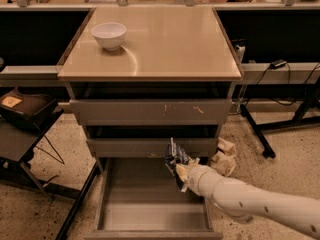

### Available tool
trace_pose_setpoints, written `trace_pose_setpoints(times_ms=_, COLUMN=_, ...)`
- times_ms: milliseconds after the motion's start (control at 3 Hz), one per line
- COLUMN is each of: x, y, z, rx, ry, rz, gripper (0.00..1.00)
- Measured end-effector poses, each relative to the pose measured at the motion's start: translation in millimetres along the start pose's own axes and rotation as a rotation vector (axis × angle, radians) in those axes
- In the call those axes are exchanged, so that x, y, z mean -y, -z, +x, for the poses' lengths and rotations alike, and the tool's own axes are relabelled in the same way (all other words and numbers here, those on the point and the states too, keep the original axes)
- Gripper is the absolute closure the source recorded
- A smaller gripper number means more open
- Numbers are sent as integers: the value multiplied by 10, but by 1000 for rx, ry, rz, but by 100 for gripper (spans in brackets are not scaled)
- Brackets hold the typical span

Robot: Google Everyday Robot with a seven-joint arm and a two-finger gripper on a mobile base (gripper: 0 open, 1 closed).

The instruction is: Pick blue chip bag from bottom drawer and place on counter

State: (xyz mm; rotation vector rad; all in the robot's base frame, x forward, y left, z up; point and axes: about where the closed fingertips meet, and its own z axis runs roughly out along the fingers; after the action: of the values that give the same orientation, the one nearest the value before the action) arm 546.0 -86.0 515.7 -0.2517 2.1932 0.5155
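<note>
Blue chip bag (175,157) held above the open bottom drawer (150,209), lower centre of frame, long axis near upright, white strip along upper left edge, crinkled dark navy, gripper (183,174) jaws clamped on its lower end
</note>
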Motion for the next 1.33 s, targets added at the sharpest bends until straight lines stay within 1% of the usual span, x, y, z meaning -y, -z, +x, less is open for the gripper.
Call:
trace_pose_setpoints(times_ms=333, x=-90, y=407, z=-203, rx=73, ry=42, rz=55, gripper=100)
trace_pose_setpoints(times_ms=667, x=0, y=471, z=-335, rx=58, ry=9, rz=58, gripper=100)
trace_pose_setpoints(times_ms=1000, x=78, y=748, z=-890, rx=87, ry=-46, rz=104, gripper=100)
trace_pose_setpoints(times_ms=1333, x=24, y=1167, z=-1611, rx=175, ry=-95, rz=190, gripper=100)
